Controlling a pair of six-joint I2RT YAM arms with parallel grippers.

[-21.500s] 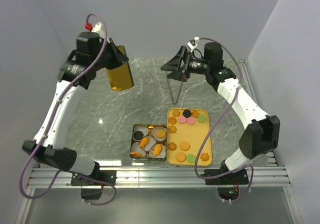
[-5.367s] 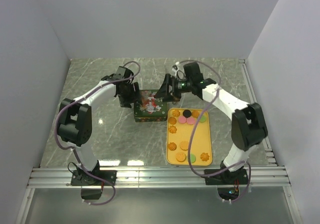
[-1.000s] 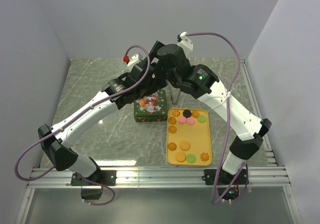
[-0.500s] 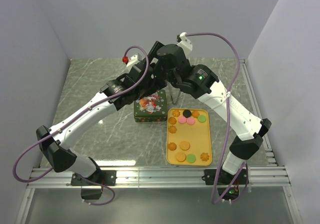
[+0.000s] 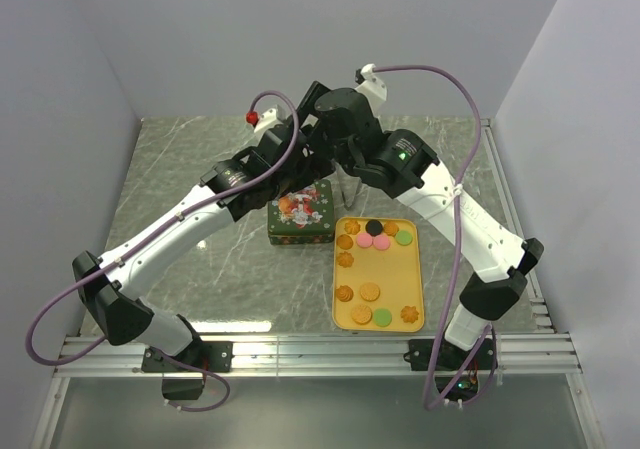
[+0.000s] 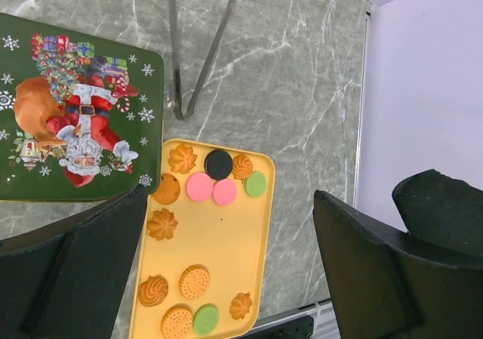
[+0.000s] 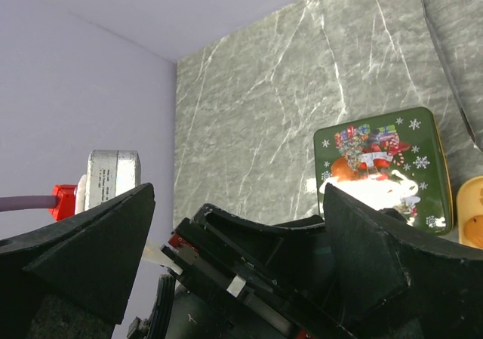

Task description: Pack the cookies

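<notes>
Several cookies (image 5: pixel 371 291) lie loose on the yellow tray (image 5: pixel 392 269), in golden-brown, pink, green and black. The left wrist view shows the same cookies (image 6: pixel 195 281) on the tray (image 6: pixel 226 241). Left of it stands the green Santa tin (image 5: pixel 300 215) with its lid on. Both arms are raised high and cross above the tin. My left gripper (image 6: pixel 230 195) hangs open over the tin with nothing between its fingers. My right gripper (image 7: pixel 240 192) is open too, empty, with the left arm's wrist below it.
Metal tongs (image 5: pixel 347 183) lie on the marble behind the tray, also in the left wrist view as tongs (image 6: pixel 178 67). The tin (image 7: pixel 377 165) shows past my right fingers. White walls close in the table's left, back and right.
The tin, open earlier with the lid in my left gripper, now has its lid on. My right gripper has lifted and my left one has come lower. Over the last second they barely move.
</notes>
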